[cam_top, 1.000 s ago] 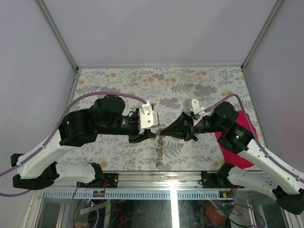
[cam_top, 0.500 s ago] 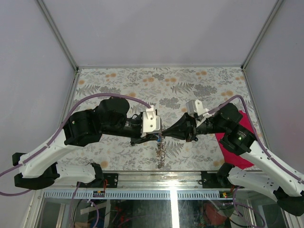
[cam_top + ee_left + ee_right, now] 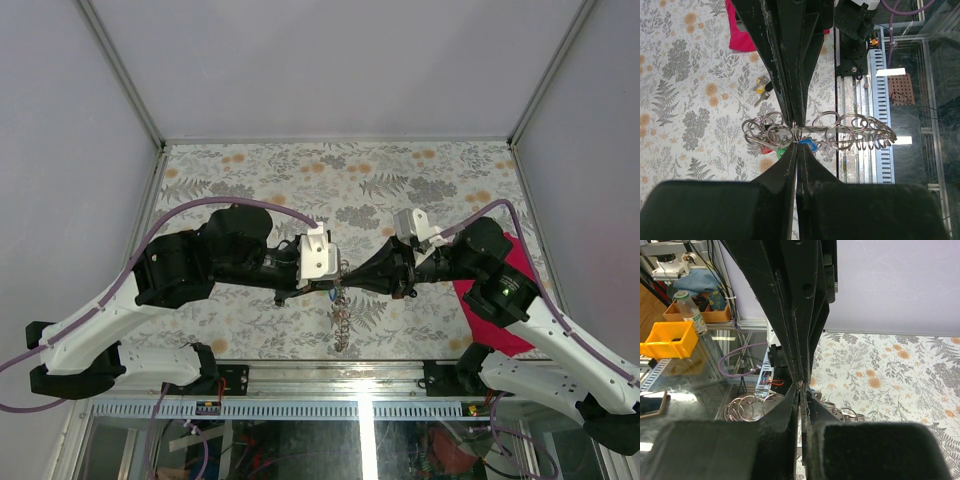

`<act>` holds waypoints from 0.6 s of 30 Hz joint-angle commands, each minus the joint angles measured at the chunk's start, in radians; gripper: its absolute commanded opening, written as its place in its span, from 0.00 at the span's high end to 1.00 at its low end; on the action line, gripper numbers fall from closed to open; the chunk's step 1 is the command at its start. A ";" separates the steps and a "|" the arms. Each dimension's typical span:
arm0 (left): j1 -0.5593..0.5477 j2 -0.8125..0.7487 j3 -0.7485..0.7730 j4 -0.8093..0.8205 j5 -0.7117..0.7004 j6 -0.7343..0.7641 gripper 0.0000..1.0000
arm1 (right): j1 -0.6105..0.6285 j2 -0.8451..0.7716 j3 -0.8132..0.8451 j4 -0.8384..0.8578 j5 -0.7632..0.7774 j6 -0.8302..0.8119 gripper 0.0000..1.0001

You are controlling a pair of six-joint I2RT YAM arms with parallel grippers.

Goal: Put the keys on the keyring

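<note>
Left fingers (image 3: 787,167), shut, butt against right fingers (image 3: 790,85), shut on thin silvery chained keyring (image 3: 850,131) mid-frame; opposing pull could dislodge it.

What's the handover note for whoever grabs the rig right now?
Left gripper: shut, tip to tip with the right gripper, at the ring cluster; what it pinches is unclear.
Right gripper: shut on the silvery metal keyring with its link chain, held up off the floral-patterned table.
Blue-headed key, green-headed key and red-headed key, small metal ones, sit among the rings; threaded or not, can't tell.
Yellow-headed key lies loose on the table.
Left to do: thread it, verify the rest.
</note>
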 commanded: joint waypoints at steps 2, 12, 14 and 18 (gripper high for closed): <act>-0.007 -0.019 -0.017 0.050 -0.015 -0.006 1.00 | -0.002 -0.045 0.017 0.204 0.008 0.061 1.00; -0.007 -0.071 -0.091 0.203 0.022 -0.062 1.00 | -0.002 -0.084 -0.066 0.419 0.095 0.175 1.00; -0.007 -0.089 -0.124 0.271 0.047 -0.088 1.00 | -0.003 -0.089 -0.102 0.513 0.122 0.226 1.00; -0.007 -0.135 -0.220 0.442 0.078 -0.149 1.00 | -0.002 -0.095 -0.189 0.740 0.193 0.330 1.00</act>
